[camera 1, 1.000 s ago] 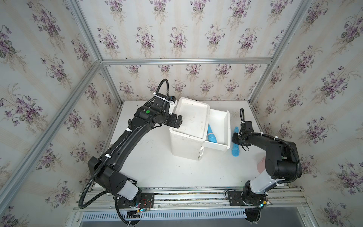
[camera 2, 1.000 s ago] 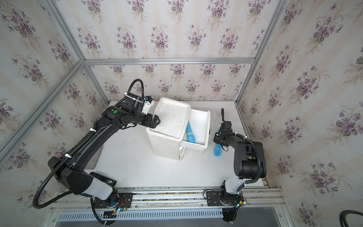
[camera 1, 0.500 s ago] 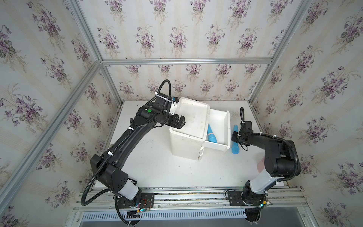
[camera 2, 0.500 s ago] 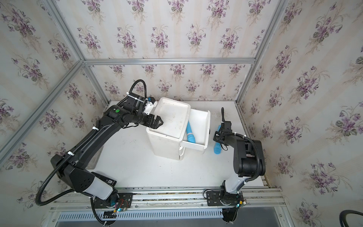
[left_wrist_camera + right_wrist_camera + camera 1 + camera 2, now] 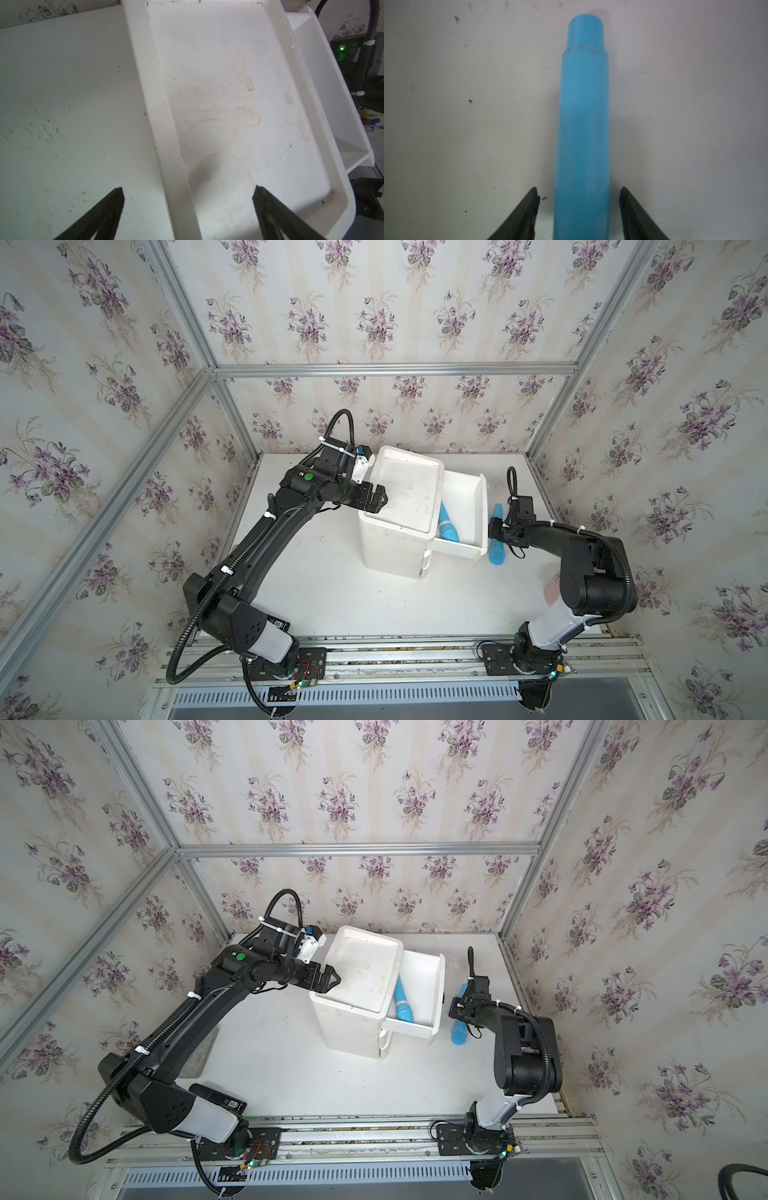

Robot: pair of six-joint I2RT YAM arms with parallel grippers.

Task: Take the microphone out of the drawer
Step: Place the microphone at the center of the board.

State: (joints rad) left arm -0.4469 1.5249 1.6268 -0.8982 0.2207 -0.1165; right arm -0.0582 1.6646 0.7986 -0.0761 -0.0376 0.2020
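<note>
- Since a second ago the right gripper (image 5: 579, 189) has spread its jaws wider; the microphone (image 5: 583, 104) has shifted slightly toward 12 o'clock.
- Right gripper (image 5: 495, 531): the jaws stand apart, with a clear gap on each side of the microphone in the wrist view, so nothing is pinched (the fingers (image 5: 527, 214) flank it without touching).
- The microphone (image 5: 496, 555) is out of the drawer (image 5: 482, 506). It lies flat on the table (image 5: 332, 597) just beside the drawer front, at the cabinet's 3 o'clock in both top views. Its thin end points to 12 o'clock and its thick end to 6 o'clock.
- The drawer is pulled out toward 3 o'clock from the cabinet (image 5: 395, 547). A second blue piece (image 5: 448, 526) of much the same shape lies inside, close to the cabinet side.
- Left gripper (image 5: 379, 501): the jaws are spread wide and hold nothing, at the 9 o'clock edge of the cabinet top.
- In the left wrist view one finger (image 5: 116, 199) is over the table and the other is over the stained, recessed top, with the rim between them (whether they touch it cannot be told).
- Both arms reach in from bases at 6 o'clock.
</note>
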